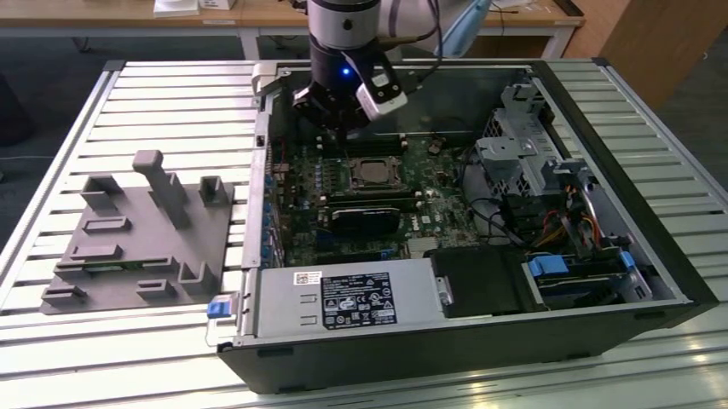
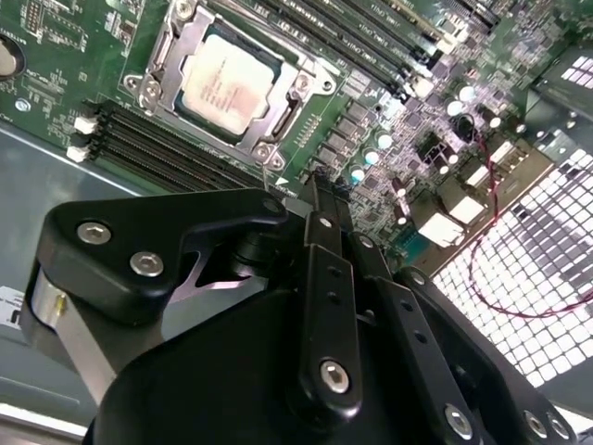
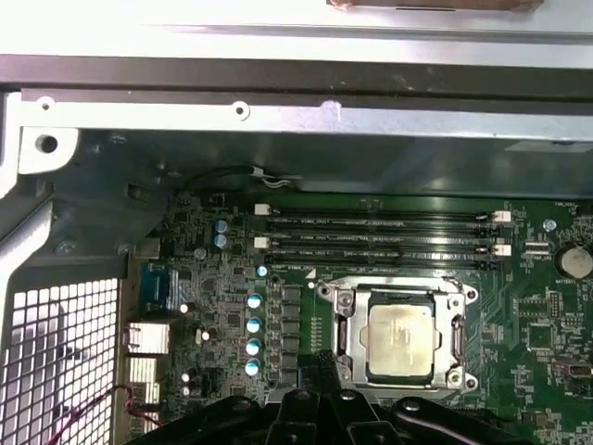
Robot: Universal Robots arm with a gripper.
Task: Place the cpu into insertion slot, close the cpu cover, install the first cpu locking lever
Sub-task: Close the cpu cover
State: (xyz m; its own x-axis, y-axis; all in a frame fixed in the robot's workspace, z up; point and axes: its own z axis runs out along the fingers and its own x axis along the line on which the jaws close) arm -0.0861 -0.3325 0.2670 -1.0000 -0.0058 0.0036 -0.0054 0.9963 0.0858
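Observation:
The cpu (image 1: 370, 173) (image 2: 227, 79) (image 3: 400, 338), a square chip with a dull silver top, lies flat in the insertion slot on the green motherboard (image 1: 438, 200). The slot itself is hidden beneath it. The silvery cpu cover (image 2: 289, 109) (image 3: 344, 326) lies down around the chip as a frame. My gripper (image 1: 330, 126) (image 2: 313, 185) (image 3: 324, 360) hangs just beside the socket, at its edge toward the exterior view's left and rear. Its black fingers (image 2: 326, 269) are shut together with nothing between them.
Long black memory slots (image 3: 380, 236) (image 2: 157, 148) run beside the socket. The open case holds a power supply (image 1: 341, 298), a black card (image 1: 364, 217) and a drive cage (image 1: 523, 145) with cables. A grey fixture (image 1: 136, 230) stands on the slatted table at the exterior view's left.

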